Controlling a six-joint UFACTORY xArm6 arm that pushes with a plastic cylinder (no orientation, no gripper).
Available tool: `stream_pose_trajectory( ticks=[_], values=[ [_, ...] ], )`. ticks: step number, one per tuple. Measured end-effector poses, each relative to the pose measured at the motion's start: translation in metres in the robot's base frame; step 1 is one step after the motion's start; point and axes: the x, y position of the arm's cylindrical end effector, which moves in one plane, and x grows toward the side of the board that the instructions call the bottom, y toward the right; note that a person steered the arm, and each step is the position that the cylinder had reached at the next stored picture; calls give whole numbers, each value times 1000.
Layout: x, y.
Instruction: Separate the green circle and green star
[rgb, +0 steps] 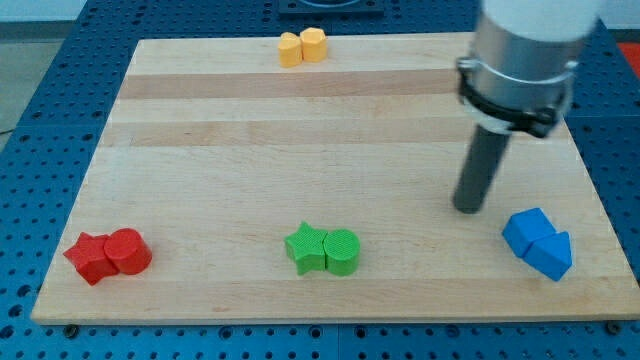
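The green star (305, 247) and the green circle (341, 251) lie touching side by side near the view's bottom middle of the wooden board (300, 130), star on the left. My tip (468, 208) rests on the board well to the right of the green circle and slightly above it, apart from both. It stands just up and left of the blue blocks.
A red star (90, 258) and a red circle (129, 251) touch at the bottom left. Two yellow blocks (301, 47) touch at the top edge. A blue cube (527, 232) and a blue triangle (553, 254) touch at the bottom right.
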Motion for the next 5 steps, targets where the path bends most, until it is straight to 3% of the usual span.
stream_pose_trajectory(
  ticks=[2, 5],
  values=[
    [52, 18],
    [71, -101]
  ],
)
